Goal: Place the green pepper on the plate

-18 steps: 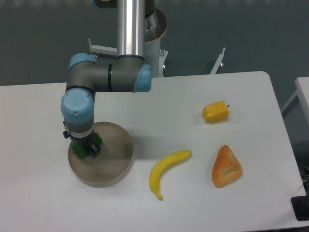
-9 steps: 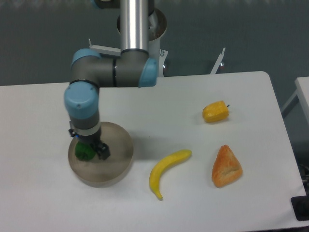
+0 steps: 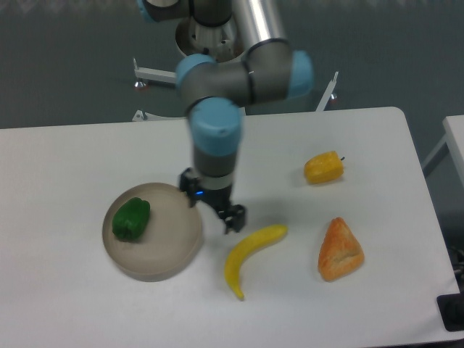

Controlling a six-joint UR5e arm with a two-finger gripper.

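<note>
The green pepper (image 3: 131,219) lies on the left part of the plate (image 3: 163,250), a round beige-grey dish at the table's left front. My gripper (image 3: 213,204) hangs open and empty just past the plate's right rim, above the table. It is well apart from the pepper. One fingertip (image 3: 235,218) shows near the banana's upper end.
A yellow banana (image 3: 250,258) lies just right of the plate, close under the gripper. An orange wedge-shaped toy (image 3: 340,250) lies at the right front. A yellow-orange pepper (image 3: 323,167) sits at the right. The arm's base (image 3: 212,32) stands behind the table.
The gripper has let go of the green pepper, which now rests on the plate. The arm has swung right, off the plate toward the banana.
</note>
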